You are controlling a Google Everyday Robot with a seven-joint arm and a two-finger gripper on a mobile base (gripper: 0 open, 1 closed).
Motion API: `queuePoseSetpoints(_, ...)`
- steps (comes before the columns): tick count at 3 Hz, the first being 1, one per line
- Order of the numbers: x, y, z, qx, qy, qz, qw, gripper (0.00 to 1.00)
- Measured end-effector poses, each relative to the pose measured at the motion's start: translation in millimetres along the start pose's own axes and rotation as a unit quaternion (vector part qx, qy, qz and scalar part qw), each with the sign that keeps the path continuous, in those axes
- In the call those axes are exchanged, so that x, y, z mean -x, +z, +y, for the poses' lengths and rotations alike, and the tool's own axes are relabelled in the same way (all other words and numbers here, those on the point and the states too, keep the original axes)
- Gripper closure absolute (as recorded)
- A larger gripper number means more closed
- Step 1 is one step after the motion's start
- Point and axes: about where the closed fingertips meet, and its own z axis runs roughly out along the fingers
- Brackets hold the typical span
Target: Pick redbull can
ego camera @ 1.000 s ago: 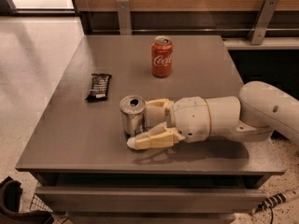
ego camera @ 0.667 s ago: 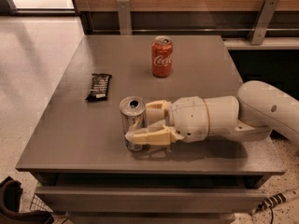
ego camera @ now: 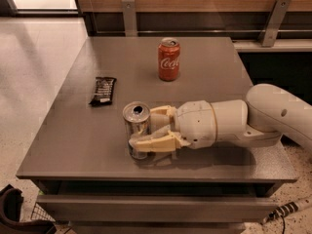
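The redbull can (ego camera: 136, 117), a slim silver can with an open silver top, stands upright on the grey table (ego camera: 73, 140) near its front edge. My gripper (ego camera: 145, 129) reaches in from the right at table height. Its cream fingers (ego camera: 152, 143) sit on both sides of the can, one behind it and one across the lower front, closed against it. The can's lower side is partly hidden by the front finger. The can's base still rests on the table.
A red Coca-Cola can (ego camera: 168, 59) stands at the back middle of the table. A dark snack bar (ego camera: 103, 90) lies to the left of the redbull can. A wooden wall with metal brackets (ego camera: 129, 11) runs behind the table. The floor drops away on the left.
The front finger has closed in toward the redbull can, from a gap beside it to lying against its lower front. The can has stayed in place.
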Motion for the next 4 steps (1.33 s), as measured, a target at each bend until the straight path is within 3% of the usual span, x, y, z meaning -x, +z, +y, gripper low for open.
queuePoseSetpoints(1, 3, 1, 0, 0.001, -0.003, 0.003, 1.0, 1.0)
queuePoseSetpoints(4, 86, -10, -12, -0.009, -0.089, 0.033, 0.9954, 1.0)
